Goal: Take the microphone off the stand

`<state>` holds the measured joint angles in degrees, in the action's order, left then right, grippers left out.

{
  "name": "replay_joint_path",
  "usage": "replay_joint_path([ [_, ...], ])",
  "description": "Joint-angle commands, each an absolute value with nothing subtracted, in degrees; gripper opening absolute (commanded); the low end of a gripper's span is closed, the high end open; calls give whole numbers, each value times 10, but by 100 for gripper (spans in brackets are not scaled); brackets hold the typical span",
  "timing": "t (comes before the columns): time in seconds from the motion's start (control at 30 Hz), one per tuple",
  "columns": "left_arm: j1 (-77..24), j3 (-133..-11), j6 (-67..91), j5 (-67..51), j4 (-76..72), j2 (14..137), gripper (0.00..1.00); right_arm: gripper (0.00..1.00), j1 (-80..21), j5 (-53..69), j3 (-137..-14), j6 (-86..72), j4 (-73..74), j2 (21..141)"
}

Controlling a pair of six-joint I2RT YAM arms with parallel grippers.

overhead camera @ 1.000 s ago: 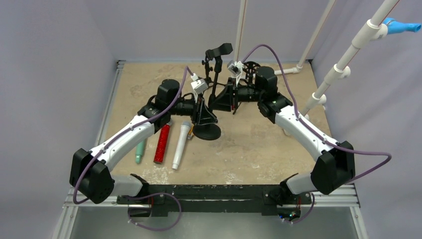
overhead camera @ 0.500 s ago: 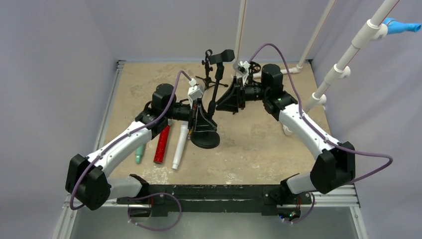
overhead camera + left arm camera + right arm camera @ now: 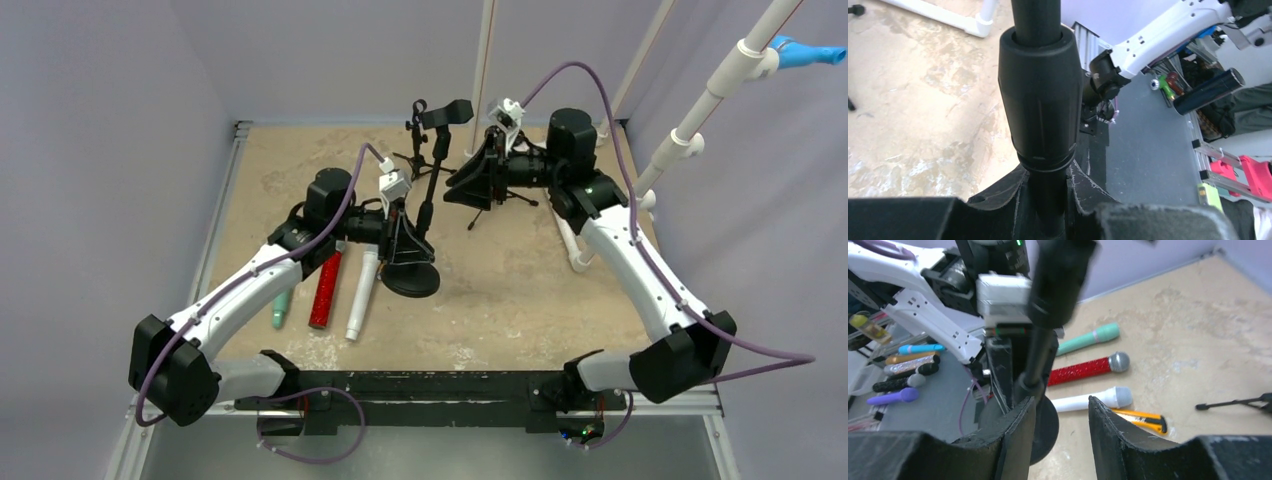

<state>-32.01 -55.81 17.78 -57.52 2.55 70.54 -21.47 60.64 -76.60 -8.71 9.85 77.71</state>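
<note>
An empty black microphone (image 3: pixel 447 112) clip sits at the top of a black stand (image 3: pixel 428 195) with a round base (image 3: pixel 410 278). My left gripper (image 3: pixel 404 238) is shut on the stand's pole just above the base; in the left wrist view its fingers (image 3: pixel 1013 200) clamp the thin pole (image 3: pixel 1048 200) below a thick black collar (image 3: pixel 1040 95). My right gripper (image 3: pixel 468 186) is open and empty, just right of the pole and below the clip. In the right wrist view (image 3: pixel 1063 407) the blurred pole (image 3: pixel 1040 355) stands just beyond the left tip of its open jaws.
A teal microphone (image 3: pixel 283 305), a red glitter one (image 3: pixel 327 285) and a white one (image 3: pixel 362 292) lie left of the base. A yellow utility knife (image 3: pixel 1143 420) lies by the white microphone. A small black tripod (image 3: pixel 500 200) stands behind my right gripper. White pipes (image 3: pixel 650 170) rise at the right.
My right arm has lifted and drawn back to the right, off the stand's pole. The stand's base has shifted slightly nearer with my left gripper still clamped on the pole.
</note>
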Motion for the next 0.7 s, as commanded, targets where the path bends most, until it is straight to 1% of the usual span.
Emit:
replay_joint_path([
  [0.0,-320,-598,152,-524,37,701,0,43,-215,562,-835,-62,139,750],
  [0.3,-323,-596,130,-525,58,702,0,44,-213,486,-908,-99,145,780],
  [0.67,-335,-595,103,-521,76,707,0,45,-213,507,-906,-180,73,810],
])
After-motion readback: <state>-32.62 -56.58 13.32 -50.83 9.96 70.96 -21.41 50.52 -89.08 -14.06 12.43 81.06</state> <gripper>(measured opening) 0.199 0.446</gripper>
